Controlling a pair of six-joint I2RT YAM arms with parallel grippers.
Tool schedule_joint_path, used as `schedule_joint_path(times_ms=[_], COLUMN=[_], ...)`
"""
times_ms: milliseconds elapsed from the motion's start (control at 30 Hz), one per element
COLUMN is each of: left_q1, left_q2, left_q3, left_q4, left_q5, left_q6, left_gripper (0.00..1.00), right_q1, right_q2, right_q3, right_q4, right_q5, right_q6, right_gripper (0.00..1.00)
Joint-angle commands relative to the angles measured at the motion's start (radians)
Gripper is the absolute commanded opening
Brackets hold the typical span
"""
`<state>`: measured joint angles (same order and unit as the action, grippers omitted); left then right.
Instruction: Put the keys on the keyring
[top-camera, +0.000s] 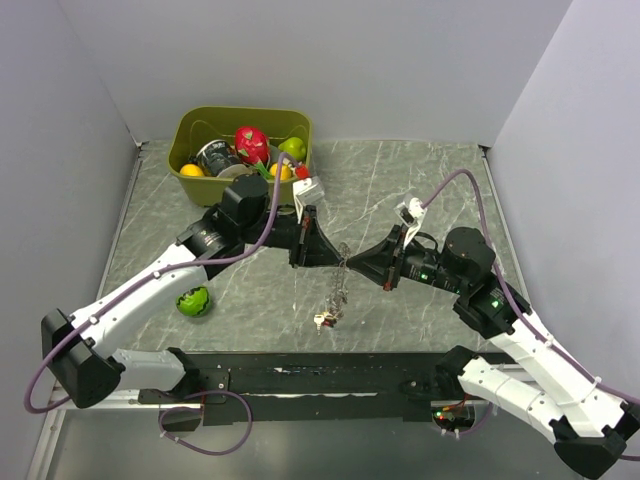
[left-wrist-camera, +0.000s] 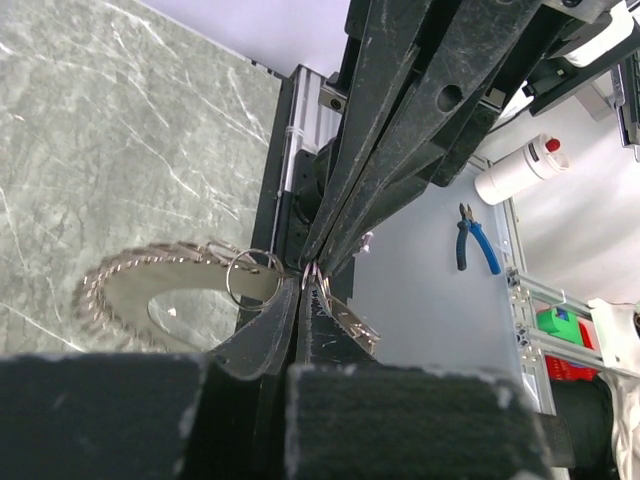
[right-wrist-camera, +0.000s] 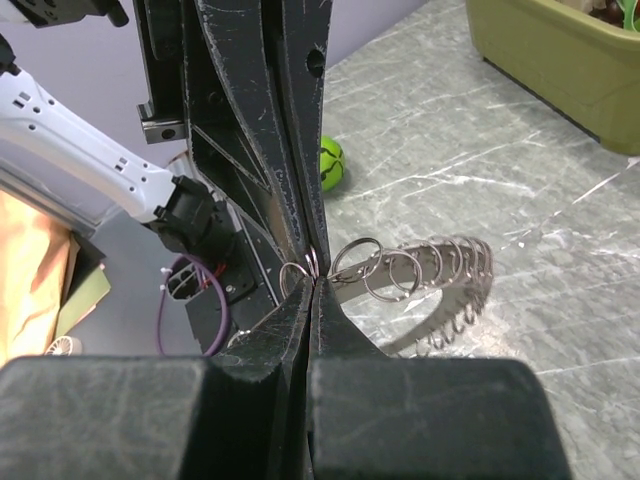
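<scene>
The keyring (top-camera: 340, 280) is a thin grey metal band strung with several small split rings, and it hangs in the air between my two grippers over the middle of the table. My left gripper (top-camera: 335, 258) (left-wrist-camera: 308, 280) is shut on its top, pinching a small ring there. My right gripper (top-camera: 352, 264) (right-wrist-camera: 313, 278) meets it tip to tip and is shut on the same spot. The band (left-wrist-camera: 150, 290) (right-wrist-camera: 440, 270) curves away beside the tips. A small cluster with a red bit (top-camera: 323, 320) dangles at its low end. The keys are too small to tell apart there.
An olive bin (top-camera: 240, 112) (right-wrist-camera: 560, 70) holding fruit and a can stands at the back left. A green ball (top-camera: 193, 301) (right-wrist-camera: 331, 163) lies on the marble next to the left forearm. Blue pliers (left-wrist-camera: 478, 240) and a white bottle (left-wrist-camera: 520, 170) lie beyond the table's near edge.
</scene>
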<state>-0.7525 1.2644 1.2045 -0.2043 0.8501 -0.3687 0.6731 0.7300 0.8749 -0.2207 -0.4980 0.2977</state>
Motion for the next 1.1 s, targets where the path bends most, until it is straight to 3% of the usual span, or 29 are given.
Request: schedule_joint_path(times_ms=[0,100,133,233,333,433,633,900,1067], left_q1=[-0.011,-0.013,-0.013,-0.013,-0.013,-0.015,-0.024,-0.048,-0.059], left_q2=[-0.074,-0.118,-0.131,-0.186,-0.241,-0.299,-0.381,-0.477,-0.517], left_q3=[-0.011,-0.043,-0.069,-0.130,-0.189,-0.242,-0.287,-0.355,-0.370], left_q4=[0.080,0.112,0.126,0.193,0.256,0.302,0.287,0.252,0.230], left_q5=[-0.023,-0.080,-0.097,-0.147,-0.190,-0.238,-0.283,-0.266,-0.272], left_q6=[0.013,0.028,0.031,0.050,0.097,0.165,0.348,0.670,0.763], left_gripper=[0.01,0.01,0.01,0.01,0.01,0.01,0.01,0.01,0.01], right_q1=[-0.001,-0.003,-0.001,-0.003,-0.003,-0.003,-0.004,-0.004,-0.004], right_q2=[-0.033,-0.069,-0.087,-0.124,-0.152,-0.156,-0.146,-0.121,-0.103], right_q3=[-0.005,-0.016,-0.017,-0.024,-0.020,-0.008,0.001,0.003,0.009], right_q4=[0.098,0.098,0.101,0.095,0.080,0.060,0.044,0.038,0.034], right_q5=[0.006,0.022,0.027,0.047,0.081,0.099,0.102,0.093,0.088], right_q6=[-0.005,-0.023,-0.028,-0.048,-0.063,-0.074,-0.077,-0.077,-0.078], right_gripper=[0.00,0.14,0.33,0.60,0.78,0.89,0.99,0.99,0.99])
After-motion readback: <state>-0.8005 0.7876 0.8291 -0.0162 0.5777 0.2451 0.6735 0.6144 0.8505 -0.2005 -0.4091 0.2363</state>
